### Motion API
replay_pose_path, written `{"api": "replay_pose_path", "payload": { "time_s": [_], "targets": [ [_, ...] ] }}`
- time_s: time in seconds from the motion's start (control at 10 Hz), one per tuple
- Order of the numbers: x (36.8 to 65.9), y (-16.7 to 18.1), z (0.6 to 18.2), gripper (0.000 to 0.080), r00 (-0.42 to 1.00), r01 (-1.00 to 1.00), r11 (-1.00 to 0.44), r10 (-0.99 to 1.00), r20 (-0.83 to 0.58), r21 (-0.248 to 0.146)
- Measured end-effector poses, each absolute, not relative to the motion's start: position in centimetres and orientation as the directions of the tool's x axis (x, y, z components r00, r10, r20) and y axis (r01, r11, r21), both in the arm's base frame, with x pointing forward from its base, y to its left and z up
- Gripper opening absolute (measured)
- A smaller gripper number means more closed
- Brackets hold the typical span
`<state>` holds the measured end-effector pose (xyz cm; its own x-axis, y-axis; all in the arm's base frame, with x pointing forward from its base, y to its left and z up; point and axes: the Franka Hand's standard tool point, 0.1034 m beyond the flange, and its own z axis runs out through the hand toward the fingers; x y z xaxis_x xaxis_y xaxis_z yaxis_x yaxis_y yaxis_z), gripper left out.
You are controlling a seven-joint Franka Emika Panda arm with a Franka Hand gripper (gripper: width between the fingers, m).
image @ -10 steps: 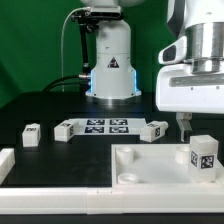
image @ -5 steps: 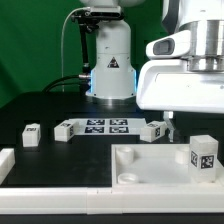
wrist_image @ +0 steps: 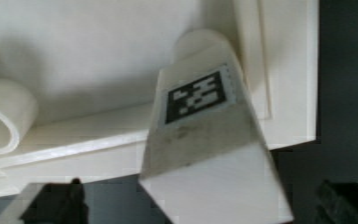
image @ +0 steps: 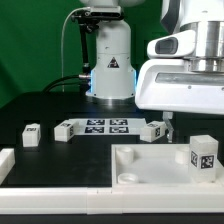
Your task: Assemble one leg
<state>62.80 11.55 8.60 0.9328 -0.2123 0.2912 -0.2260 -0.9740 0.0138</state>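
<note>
The leg (wrist_image: 202, 130) stands directly below the claw (wrist_image: 194, 200) — between its spread fingertips, untouched. The claw is released.

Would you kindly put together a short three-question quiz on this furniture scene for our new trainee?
1. True or false: a leg stands upright on the tabletop.
2. In the exterior view, how many loose legs lie on the dark table beside the marker board?
A) one B) three C) five
3. Fill in: in the wrist view, the tagged leg lies ahead of the gripper, whose fingers are ____ of it.

Key: 1 true. 2 B: one far on that view's left, one at the board's left end, one at its right end. 3 clear.
</note>
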Motion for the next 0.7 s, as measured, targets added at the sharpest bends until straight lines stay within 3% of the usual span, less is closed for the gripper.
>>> {"api": "replay_pose_path", "payload": {
  "time_s": [0.1,0.3,0.7],
  "targets": [
    [62.7,11.5,8.5,0.0649,0.936,-0.227,-0.974,-0.213,0.28,0.017],
    [62.1,10.4,8.8,0.0649,0.968,-0.243,-0.969,-0.239,0.08,0.05],
    [63.4,10.5,9.6,0.0649,0.98,-0.163,-0.986,-0.159,0.121,0.027]
  ]
}}
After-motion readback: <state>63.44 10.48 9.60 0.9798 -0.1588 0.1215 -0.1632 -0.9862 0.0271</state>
